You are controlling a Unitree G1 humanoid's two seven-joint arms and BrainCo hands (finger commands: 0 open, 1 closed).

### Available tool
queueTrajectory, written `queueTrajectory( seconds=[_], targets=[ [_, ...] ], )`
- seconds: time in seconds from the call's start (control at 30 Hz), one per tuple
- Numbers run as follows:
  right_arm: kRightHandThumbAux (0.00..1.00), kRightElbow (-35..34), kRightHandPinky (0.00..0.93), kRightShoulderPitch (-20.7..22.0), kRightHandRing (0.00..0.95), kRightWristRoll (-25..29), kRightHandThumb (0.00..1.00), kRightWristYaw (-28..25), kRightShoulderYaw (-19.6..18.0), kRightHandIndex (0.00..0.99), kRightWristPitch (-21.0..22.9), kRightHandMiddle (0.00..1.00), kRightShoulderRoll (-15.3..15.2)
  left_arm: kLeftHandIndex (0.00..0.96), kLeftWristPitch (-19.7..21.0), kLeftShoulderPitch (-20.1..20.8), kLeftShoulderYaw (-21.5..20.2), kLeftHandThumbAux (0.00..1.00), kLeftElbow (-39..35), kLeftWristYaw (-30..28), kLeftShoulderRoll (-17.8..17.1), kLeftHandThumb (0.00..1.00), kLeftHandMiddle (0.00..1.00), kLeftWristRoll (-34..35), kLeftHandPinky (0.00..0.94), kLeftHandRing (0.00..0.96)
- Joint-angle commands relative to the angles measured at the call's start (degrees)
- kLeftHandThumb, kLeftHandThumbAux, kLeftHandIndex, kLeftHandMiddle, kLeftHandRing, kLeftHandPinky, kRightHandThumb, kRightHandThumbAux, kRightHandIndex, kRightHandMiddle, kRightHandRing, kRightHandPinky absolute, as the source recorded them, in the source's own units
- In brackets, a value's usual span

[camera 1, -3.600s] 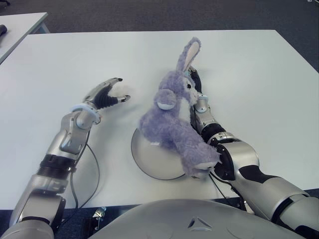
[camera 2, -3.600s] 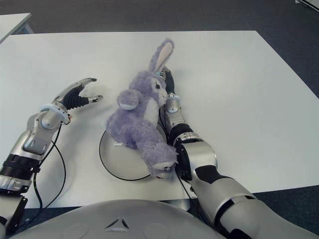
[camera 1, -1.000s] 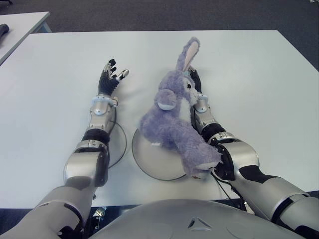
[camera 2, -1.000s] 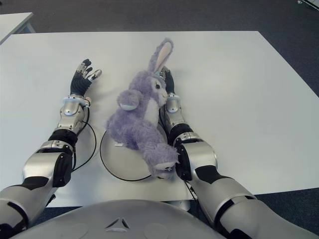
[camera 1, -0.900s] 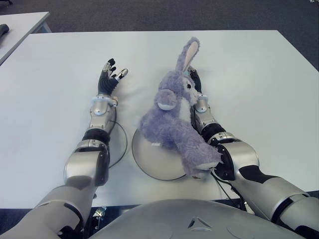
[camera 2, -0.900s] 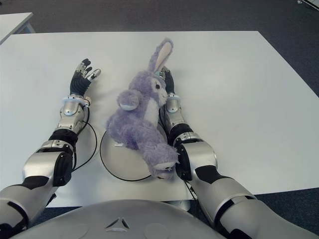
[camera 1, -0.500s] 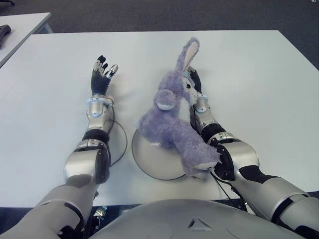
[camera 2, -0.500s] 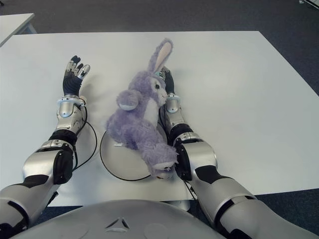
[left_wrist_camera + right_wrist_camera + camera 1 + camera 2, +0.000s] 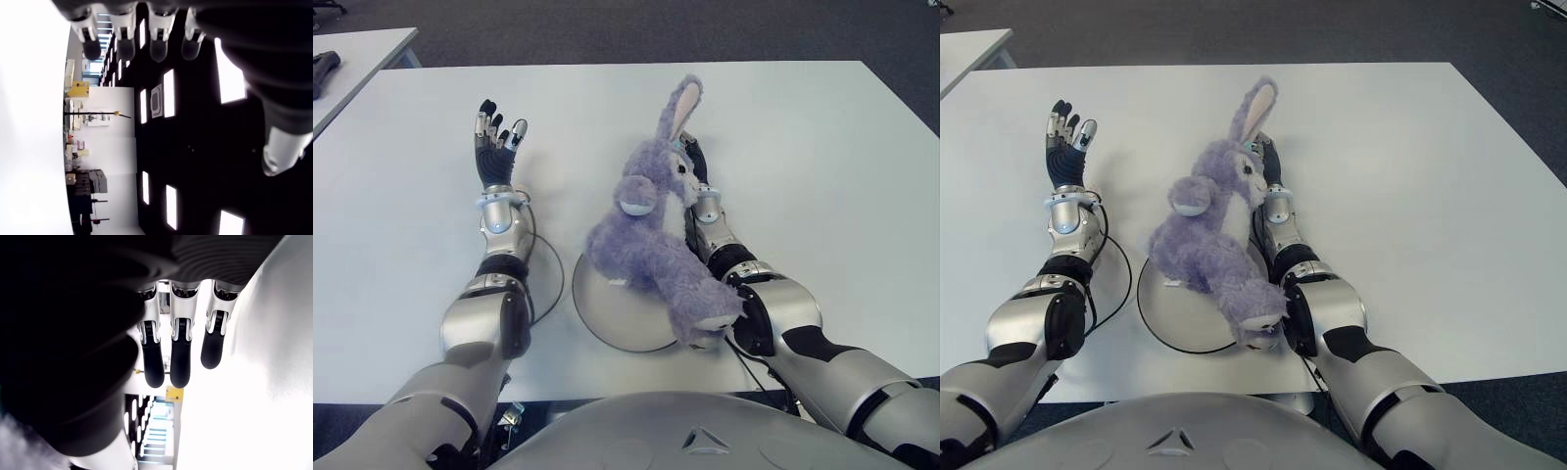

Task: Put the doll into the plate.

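Doll (image 9: 651, 235): purple rabbit, partly on the plate (image 9: 607, 315); leaning against right robot hand (image 9: 693, 174)
Right robot hand: fingers straight, gripping nothing
Left robot hand (image 9: 492, 147): fingers spread wide, empty, left of doll over the tabletop (image 9: 822, 147)

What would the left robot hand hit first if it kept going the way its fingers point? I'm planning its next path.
Nothing, as far as the eye views show. The left robot hand, fingers spread, points away from the robot over bare table; the doll and plate lie off to its right. Height above the table is unclear.
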State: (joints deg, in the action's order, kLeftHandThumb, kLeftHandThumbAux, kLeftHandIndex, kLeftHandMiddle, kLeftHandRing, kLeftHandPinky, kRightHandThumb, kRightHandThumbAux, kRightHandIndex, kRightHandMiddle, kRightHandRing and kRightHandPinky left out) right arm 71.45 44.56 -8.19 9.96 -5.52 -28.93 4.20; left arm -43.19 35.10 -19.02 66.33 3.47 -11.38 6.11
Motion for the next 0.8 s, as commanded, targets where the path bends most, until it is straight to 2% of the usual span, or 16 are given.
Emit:
queueTrajectory(
  seconds=[0.03,0.33,0.43,0.5,0.8],
  targets=[
    [0.957,6.65,0.248,-12.89,0.295,-1.95,0.107,1.39,1.55,0.283,3.41,0.313,3.71,0.005,1.56,-13.25,-1.20,0.571,8.95,2.49,8.09,0.000,0.044,0.66,0.036,0.028],
    [0.960,6.72,0.243,-13.14,0.292,-2.91,0.063,2.57,2.89,0.275,3.15,0.311,3.70,0.019,3.73,-15.50,-1.72,0.565,9.89,0.92,10.13,0.000,0.048,1.15,0.042,0.035],
    [0.956,6.74,0.241,-13.21,0.292,-2.93,0.049,2.72,3.21,0.278,2.97,0.311,3.71,0.026,6.26,-15.85,-1.34,0.602,10.11,0.50,9.56,0.000,0.055,0.78,0.064,0.042],
    [0.959,6.75,0.241,-13.26,0.293,-2.86,0.042,2.76,3.30,0.278,2.90,0.310,3.75,0.023,7.29,-15.54,-1.11,0.589,10.12,0.63,9.08,0.000,0.058,0.52,0.076,0.046],
    [0.943,6.79,0.257,-13.39,0.304,-2.90,0.017,3.46,3.68,0.280,2.68,0.317,3.93,0.046,7.93,-15.12,0.79,0.606,9.67,1.62,7.93,0.000,0.085,-1.93,0.104,0.078]
  ],
)
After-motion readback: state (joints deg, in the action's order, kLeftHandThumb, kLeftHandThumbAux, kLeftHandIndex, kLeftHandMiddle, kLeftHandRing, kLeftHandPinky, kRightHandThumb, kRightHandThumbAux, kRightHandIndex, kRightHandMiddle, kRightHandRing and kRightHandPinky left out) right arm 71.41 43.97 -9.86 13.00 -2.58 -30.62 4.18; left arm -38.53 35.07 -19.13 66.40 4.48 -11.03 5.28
